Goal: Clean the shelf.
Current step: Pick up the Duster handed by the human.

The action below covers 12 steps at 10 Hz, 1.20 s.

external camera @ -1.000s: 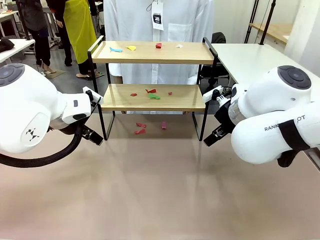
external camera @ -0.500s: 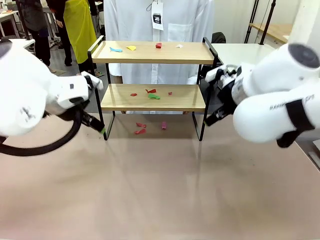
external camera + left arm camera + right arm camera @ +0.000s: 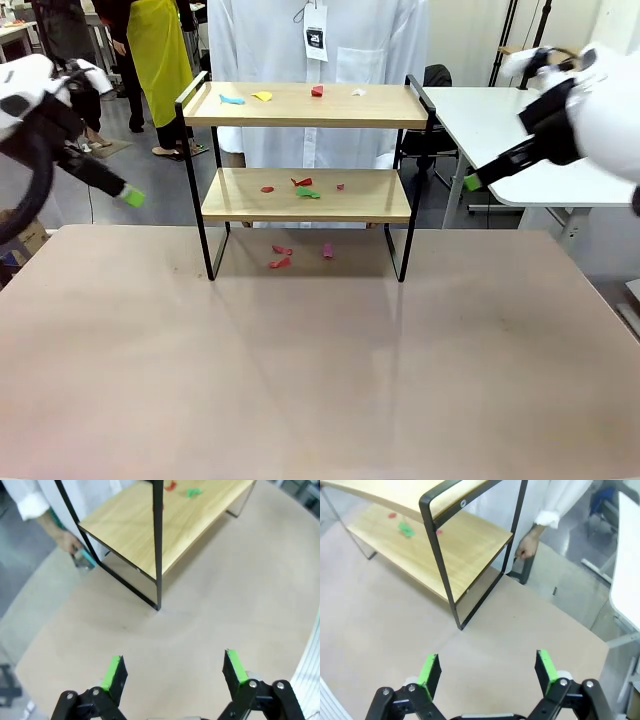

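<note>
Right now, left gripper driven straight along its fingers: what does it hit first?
Likely the bare table, just in front of a corner leg of the shelf. Nothing lies between it and the open left gripper; depth is unclear.

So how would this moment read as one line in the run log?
left hand: open, empty | right hand: open, empty | shelf: coloured scraps on both boards | table: red scraps under shelf

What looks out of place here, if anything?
Small coloured scraps litter the shelf: four on the top board, several red and a green scrap on the lower board, more on the table beneath.
</note>
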Tool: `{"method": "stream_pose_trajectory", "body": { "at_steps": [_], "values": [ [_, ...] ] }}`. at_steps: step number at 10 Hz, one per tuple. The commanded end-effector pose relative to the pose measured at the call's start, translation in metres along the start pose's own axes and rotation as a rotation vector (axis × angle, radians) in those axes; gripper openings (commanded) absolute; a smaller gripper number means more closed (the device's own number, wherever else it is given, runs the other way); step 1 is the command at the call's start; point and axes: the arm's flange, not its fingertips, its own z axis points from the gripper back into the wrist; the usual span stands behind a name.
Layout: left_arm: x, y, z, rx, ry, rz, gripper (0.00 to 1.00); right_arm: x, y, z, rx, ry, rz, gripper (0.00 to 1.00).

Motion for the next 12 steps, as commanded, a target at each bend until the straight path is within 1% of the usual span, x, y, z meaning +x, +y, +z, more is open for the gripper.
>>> {"method": "stream_pose_trajectory", "body": {
  "at_steps": [1,2,3,4,5,9,10,11,12],
  "values": [
    [-0.019,0.038,-0.005,-0.084,-0.062,-0.113,1.0,-0.025,-0.049,0.01,0.112,-0.058,0.085,1.0],
    [-0.028,0.052,-0.005,-0.13,-0.123,-0.161,1.0,-0.04,-0.076,0.009,0.156,-0.093,0.131,1.0],
    [-0.028,0.055,-0.01,-0.094,-0.134,-0.117,1.0,-0.049,-0.09,0.003,0.148,-0.142,0.161,1.0],
    [-0.027,0.05,-0.016,-0.026,-0.076,-0.011,1.0,-0.052,-0.086,-0.003,0.104,-0.098,0.112,1.0],
    [-0.034,0.04,0.004,-0.07,-0.104,-0.124,1.0,-0.047,-0.069,0.02,0.092,-0.078,0.111,1.0],
    [-0.034,0.04,0.004,-0.07,-0.104,-0.124,1.0,-0.047,-0.069,0.02,0.092,-0.078,0.111,1.0],
    [-0.032,0.04,0.002,-0.056,-0.068,-0.102,1.0,-0.047,-0.067,0.018,0.088,-0.083,0.133,1.0],
    [-0.034,0.065,0.002,-0.067,-0.106,-0.072,1.0,-0.052,-0.1,0.016,0.113,-0.121,0.09,1.0],
    [-0.034,0.087,-0.001,-0.1,-0.125,-0.073,1.0,-0.056,-0.13,0.011,0.16,-0.16,0.085,1.0]
  ]
}}
